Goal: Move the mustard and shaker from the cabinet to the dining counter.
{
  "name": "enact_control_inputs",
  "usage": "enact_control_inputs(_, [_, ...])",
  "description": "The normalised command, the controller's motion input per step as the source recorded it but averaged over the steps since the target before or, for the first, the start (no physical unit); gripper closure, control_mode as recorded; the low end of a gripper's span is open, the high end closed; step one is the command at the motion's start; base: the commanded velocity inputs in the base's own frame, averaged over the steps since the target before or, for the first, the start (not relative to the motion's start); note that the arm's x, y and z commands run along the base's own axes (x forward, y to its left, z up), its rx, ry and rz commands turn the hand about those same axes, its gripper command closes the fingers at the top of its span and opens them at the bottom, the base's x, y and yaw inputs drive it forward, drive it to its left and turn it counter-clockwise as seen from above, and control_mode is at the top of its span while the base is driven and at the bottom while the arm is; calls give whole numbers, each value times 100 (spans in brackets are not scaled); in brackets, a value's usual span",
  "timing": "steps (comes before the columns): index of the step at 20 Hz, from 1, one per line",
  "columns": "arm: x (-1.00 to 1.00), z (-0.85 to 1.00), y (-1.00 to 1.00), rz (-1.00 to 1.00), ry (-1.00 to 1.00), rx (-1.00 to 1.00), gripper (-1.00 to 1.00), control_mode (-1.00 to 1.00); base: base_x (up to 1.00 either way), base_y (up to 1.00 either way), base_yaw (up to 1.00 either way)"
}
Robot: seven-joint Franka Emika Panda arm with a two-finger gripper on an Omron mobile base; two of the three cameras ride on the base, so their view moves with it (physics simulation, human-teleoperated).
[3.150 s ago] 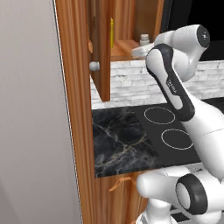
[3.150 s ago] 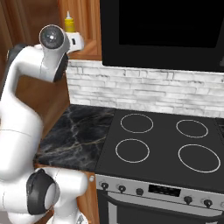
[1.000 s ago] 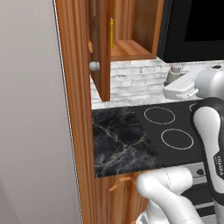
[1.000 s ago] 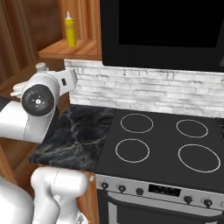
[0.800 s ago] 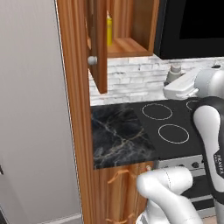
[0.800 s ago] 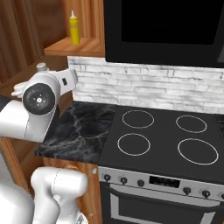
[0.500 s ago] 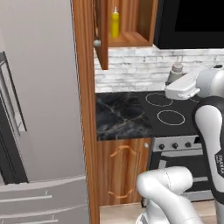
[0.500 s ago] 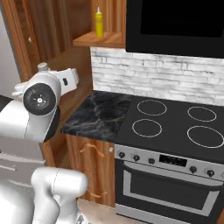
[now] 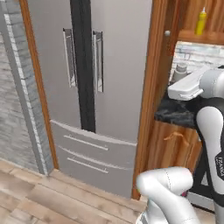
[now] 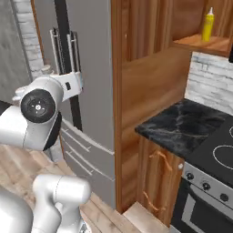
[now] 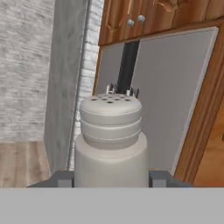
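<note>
Between the fingertips of the hand (image 11: 111, 178) the shaker (image 11: 110, 140) is held while the base is turned away toward the fridge (image 9: 96, 87); the mustard (image 10: 208, 24) is left on the cabinet (image 10: 202, 43) shelf.

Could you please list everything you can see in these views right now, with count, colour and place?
mustard: one, yellow, standing on the open cabinet shelf.
shaker: one, grey, upright between the fingertips in the hand view.
cabinet: one, warm brown wood, on the wall above the short counter.
fridge: one, grey with a dark centre strip and two upright handles, left of the wooden side panel.
short counter: one, black veined marble, beside the stove.
stove: one, black top with white rings, at the right edge of the right base view.
floor: wooden planks, before the fridge.
gripper: one, dark tips, closed on the shaker.
</note>
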Motion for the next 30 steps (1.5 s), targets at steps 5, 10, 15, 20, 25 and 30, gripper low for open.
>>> enact_control_inputs(5, [0,0,0,0,0,0,100,100,0,0,100])
enact_control_inputs(10, [0,0,0,0,0,0,100,100,0,0,100])
enact_control_inputs(15, [0,0,0,0,0,0,100,100,0,6,100])
enact_control_inputs(20, [0,0,0,0,0,0,100,100,30,28,73])
enact_control_inputs(25, [0,0,0,0,0,0,100,100,33,12,1])
enact_control_inputs(30, [0,0,0,0,0,0,100,100,46,37,7])
